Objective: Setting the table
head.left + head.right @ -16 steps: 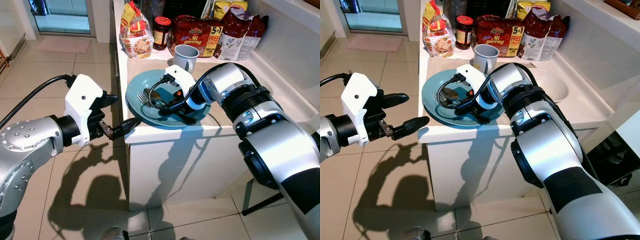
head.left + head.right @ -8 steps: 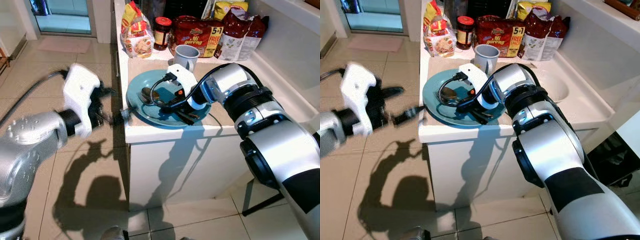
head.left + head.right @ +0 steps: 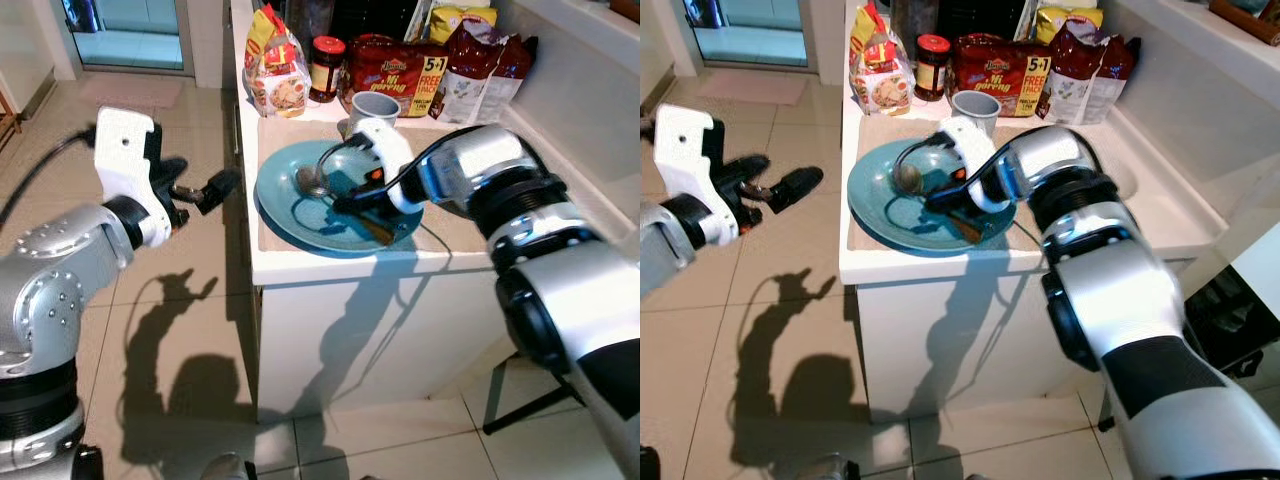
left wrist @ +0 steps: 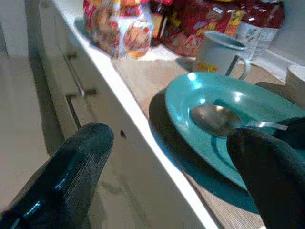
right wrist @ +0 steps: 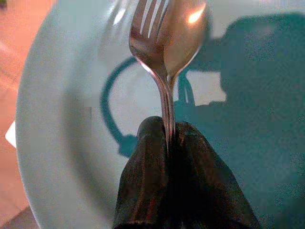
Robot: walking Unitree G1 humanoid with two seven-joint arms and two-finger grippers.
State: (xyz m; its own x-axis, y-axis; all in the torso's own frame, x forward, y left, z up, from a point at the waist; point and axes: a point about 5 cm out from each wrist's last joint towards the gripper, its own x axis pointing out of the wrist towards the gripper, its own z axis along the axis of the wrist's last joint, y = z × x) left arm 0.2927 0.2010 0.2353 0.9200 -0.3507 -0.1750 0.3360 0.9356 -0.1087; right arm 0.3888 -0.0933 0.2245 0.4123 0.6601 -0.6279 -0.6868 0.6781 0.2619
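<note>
Showing the head views first: the left gripper (image 3: 196, 190) has drawn back from the edge of the surface (image 3: 330, 262) since a second ago and now hangs over the floor, off the teal plate (image 3: 300, 215) toward the robot's left, its two fingers spread apart and holding nothing. The right gripper (image 3: 352, 204) has shifted over the plate and lifted its cutlery: a spoon (image 3: 309, 181) and fork, pinched together by their handles, now angle up with the spoon bowl above the plate's far-left part. Judged from this, the cutlery is being taken off the plate for placement beside it, and the left arm has cleared the way. A grey mug (image 3: 372, 104) stands just behind the plate; its contents cannot be seen. Beyond the mug, a red-lidded jar (image 3: 326, 68) and several snack packets (image 3: 274, 62) line the back of the surface.

Left wrist view: the left gripper's open fingers (image 4: 71, 167) frame the edge of the surface, with the plate (image 4: 190, 114) beyond it under the held spoon (image 4: 214, 119), and the mug (image 4: 218, 53) behind the plate.

Right wrist view: the right gripper (image 5: 167, 143) is clamped tight on the stacked handles, with the fork (image 5: 148, 21) tines and spoon (image 5: 183, 33) bowl overlapping above the bare plate (image 5: 57, 143).
</note>
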